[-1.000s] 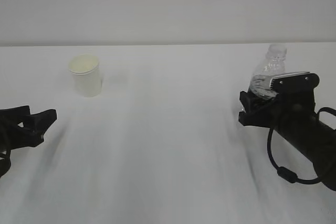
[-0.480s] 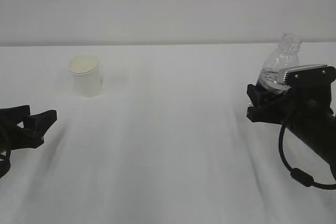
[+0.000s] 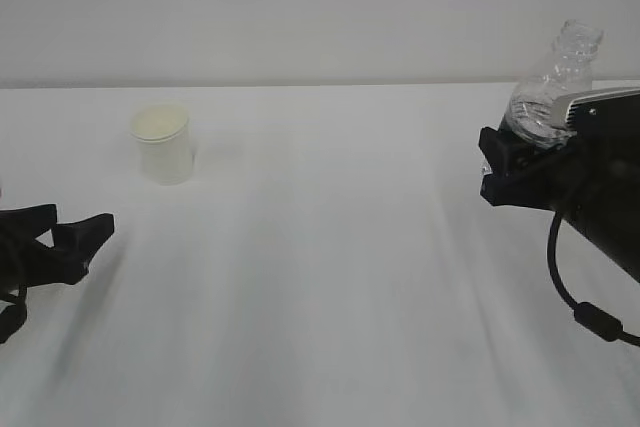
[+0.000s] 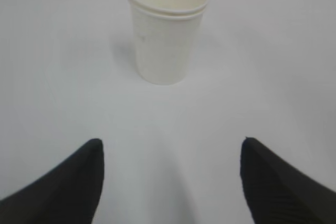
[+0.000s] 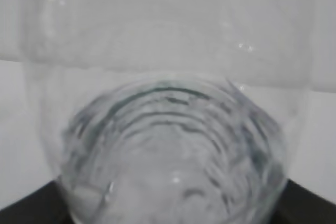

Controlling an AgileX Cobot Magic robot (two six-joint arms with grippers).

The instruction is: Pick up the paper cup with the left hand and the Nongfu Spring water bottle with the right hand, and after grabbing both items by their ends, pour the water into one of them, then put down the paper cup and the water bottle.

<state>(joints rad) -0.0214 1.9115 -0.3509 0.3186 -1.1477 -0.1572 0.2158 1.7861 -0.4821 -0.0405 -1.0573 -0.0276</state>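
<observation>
The white paper cup (image 3: 162,144) stands upright on the table at the back left; in the left wrist view the paper cup (image 4: 167,30) is straight ahead of the fingers. My left gripper (image 3: 78,227) is low at the left edge, short of the cup, open and empty (image 4: 170,145). My right gripper (image 3: 512,165) is shut on the lower body of the clear water bottle (image 3: 555,82), held off the table at the right and leaning right, its open neck uppermost. The bottle (image 5: 173,129) fills the right wrist view, with water rippling inside; only the black finger (image 5: 310,205) edges show.
The white table (image 3: 320,277) runs back to a pale wall. A black cable (image 3: 575,297) loops under the right arm. Nothing else stands between the cup and the bottle.
The right arm has lifted the bottle up and to the right, tilting it further. The left gripper's jaws have spread a little wider, low near the table.
</observation>
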